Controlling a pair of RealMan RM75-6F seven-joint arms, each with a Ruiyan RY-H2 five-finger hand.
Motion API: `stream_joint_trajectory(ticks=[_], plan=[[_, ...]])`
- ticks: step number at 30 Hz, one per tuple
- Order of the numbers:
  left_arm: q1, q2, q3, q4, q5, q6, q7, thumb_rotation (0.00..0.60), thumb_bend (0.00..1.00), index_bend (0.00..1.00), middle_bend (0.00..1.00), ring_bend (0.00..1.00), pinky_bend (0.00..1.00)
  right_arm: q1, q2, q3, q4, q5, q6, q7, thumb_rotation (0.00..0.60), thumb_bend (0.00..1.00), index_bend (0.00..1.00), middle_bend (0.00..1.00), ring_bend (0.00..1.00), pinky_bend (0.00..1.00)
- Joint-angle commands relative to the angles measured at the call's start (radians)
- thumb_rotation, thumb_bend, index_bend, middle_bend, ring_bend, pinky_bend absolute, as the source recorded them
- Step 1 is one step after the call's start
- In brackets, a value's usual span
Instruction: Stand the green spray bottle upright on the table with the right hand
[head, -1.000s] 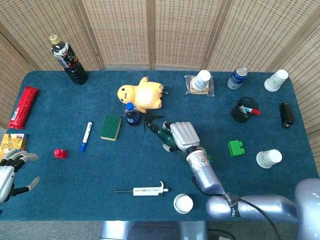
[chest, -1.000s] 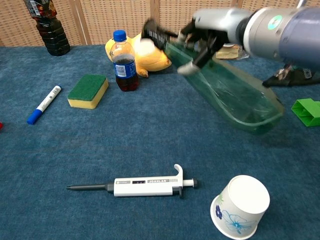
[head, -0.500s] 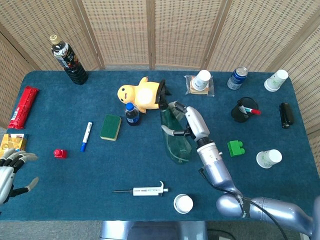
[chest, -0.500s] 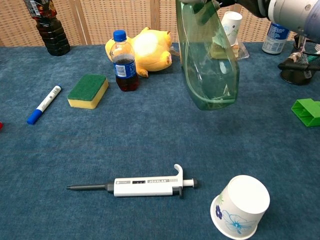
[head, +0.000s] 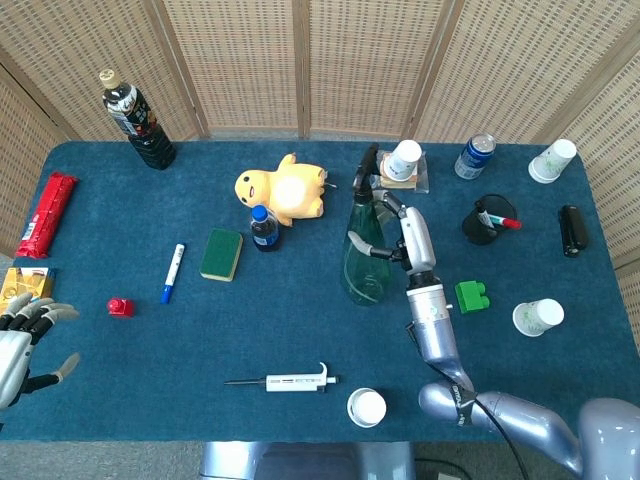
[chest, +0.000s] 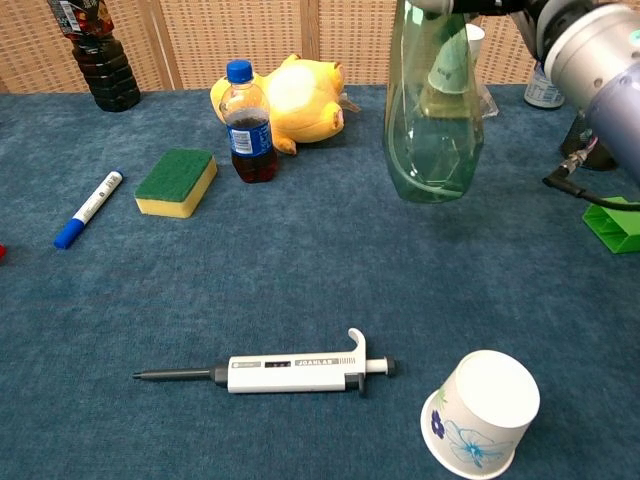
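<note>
Where it hung tilted before, the spray bottle (head: 362, 250) now stands upright, right robot hand (head: 408, 238) clamped at its three o'clock side.

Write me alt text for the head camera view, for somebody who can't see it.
The robot's right hand holds a translucent green plastic spray bottle upright at the middle of a blue carpeted table. A yellow plush toy, a small blue-capped bottle and a green-and-yellow sponge lie to its left; the left hand holds nothing at the table's edge, fingers apart.
</note>
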Motion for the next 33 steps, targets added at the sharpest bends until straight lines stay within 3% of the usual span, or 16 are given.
stream_joint_trajectory(ticks=[1,13,22,33], plan=[[-0.003,0.007,-0.002,-0.012,0.004,-0.002,0.011,0.6,0.33,0.3,0.3,0.2,0.07,-0.006,-0.055,-0.026,0.095,-0.056,0.053,0.027,0.6,0.28,0.61,0.57,0.5,0.56],[-0.003,0.028,-0.002,-0.048,0.011,0.003,0.043,0.6,0.33,0.3,0.3,0.19,0.07,0.013,-0.174,-0.041,0.358,-0.133,0.138,0.076,0.6,0.25,0.6,0.57,0.49,0.53],[0.004,0.039,0.001,-0.062,0.013,0.009,0.057,0.6,0.33,0.29,0.3,0.19,0.07,0.025,-0.229,-0.049,0.549,-0.137,0.119,0.146,0.6,0.24,0.6,0.57,0.49,0.53],[0.0,0.047,0.001,-0.085,0.024,0.007,0.081,0.6,0.33,0.3,0.3,0.19,0.06,-0.01,-0.24,-0.094,0.652,-0.16,0.123,0.204,0.6,0.23,0.6,0.57,0.48,0.53]])
